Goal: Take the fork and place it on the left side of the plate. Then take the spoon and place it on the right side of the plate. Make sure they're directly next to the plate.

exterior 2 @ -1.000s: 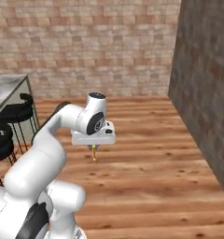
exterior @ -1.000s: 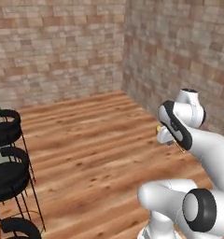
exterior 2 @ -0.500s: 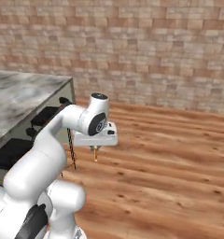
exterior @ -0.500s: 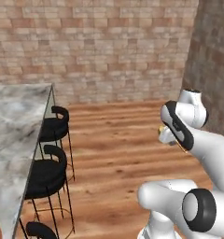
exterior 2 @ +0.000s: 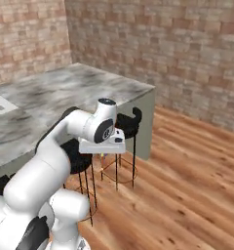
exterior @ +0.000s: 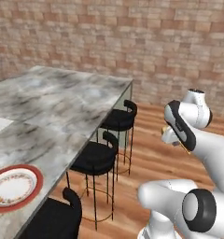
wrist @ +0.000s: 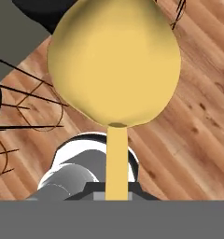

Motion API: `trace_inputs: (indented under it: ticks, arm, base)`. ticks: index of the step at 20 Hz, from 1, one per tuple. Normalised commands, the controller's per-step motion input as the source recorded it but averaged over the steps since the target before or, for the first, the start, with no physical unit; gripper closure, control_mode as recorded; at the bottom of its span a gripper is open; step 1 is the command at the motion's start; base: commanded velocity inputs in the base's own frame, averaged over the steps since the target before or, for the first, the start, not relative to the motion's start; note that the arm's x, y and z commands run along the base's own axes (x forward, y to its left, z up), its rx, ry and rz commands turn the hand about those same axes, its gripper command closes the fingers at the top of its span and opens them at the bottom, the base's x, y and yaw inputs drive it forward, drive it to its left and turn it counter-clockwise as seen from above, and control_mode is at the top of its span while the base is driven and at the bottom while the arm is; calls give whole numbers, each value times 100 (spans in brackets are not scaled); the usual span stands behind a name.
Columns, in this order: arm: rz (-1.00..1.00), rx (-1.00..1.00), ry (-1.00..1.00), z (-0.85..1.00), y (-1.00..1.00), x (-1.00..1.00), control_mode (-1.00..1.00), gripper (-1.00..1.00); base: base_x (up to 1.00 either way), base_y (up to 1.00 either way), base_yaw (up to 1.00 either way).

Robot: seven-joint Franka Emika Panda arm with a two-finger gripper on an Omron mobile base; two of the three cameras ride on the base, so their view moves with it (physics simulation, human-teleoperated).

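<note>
From the left base view, the plate (exterior: 13,187) sits at the near edge of the grey marble counter (exterior: 62,107), low and to the left, with bare stone on its right so that cutlery can be laid directly against its red-brown rim; the fork cannot be made out there at this size. Black bar stools (exterior: 97,158) stand tucked along the counter's front, and the arm is folded up well to the right of them, carrying the gripper (exterior: 179,140) high above the wooden floor, probably so it clears the stools and the counter edge on the way over; a thin sliver of yellow-orange shows at the hand. In the right base view the gripper (exterior 2: 105,154) points downward beside the stools (exterior 2: 126,128), still short of the counter (exterior 2: 70,88), with a small yellow tip hanging below it, and the plate's red rim only just shows at the left edge. The hand view settles what that is: the spoon (wrist: 115,70) rises straight from between the jaws, which are clamped on its thin handle, its rounded bowl out beyond the fingertips over the floor. Held by the handle end, the bowl leads, which should suit laying it flat against the plate's right side.
</note>
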Motion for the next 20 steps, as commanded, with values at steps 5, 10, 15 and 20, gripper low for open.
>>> trace_inputs:
  ticks: [5,10,15,20]
  arm:
    - [0,0,0,0,0,0,100,100]
    - [0,0,0,0,0,0,100,100]
    - [0,0,0,0,0,0,100,100]
    - [0,0,0,0,0,0,100,100]
  base:
    - [39,0,78]
    - [37,0,80]
    - [38,0,78]
    - [52,-8,64]
